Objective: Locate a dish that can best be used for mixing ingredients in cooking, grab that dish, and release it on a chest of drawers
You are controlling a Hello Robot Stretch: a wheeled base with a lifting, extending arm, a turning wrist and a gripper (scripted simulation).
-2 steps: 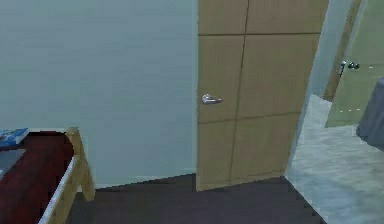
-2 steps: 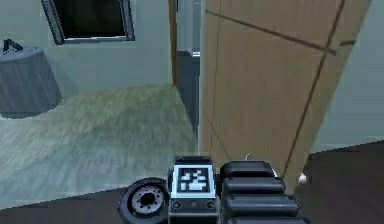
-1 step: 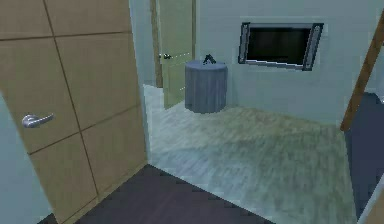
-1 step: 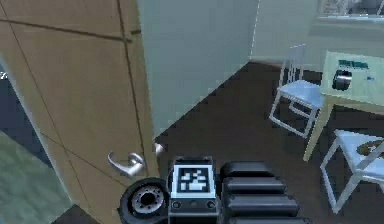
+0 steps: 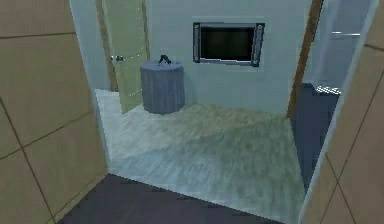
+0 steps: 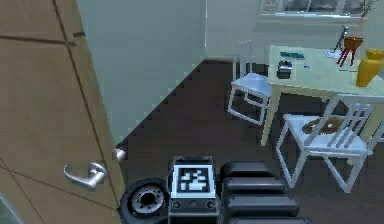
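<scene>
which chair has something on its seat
The chair at the arm side view's lower right: a brown round thing lies on its seat. The other chair has a bare seat.

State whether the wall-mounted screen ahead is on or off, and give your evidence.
Off, it seems: the screen is dark and blank inside its pale frame.

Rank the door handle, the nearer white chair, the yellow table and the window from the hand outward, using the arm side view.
1. Door handle, just left of the hand, bottom of the view.
2. Nearer white chair, lower right.
3. Yellow table, behind that chair.
4. Window, top edge, on the far wall.
</scene>
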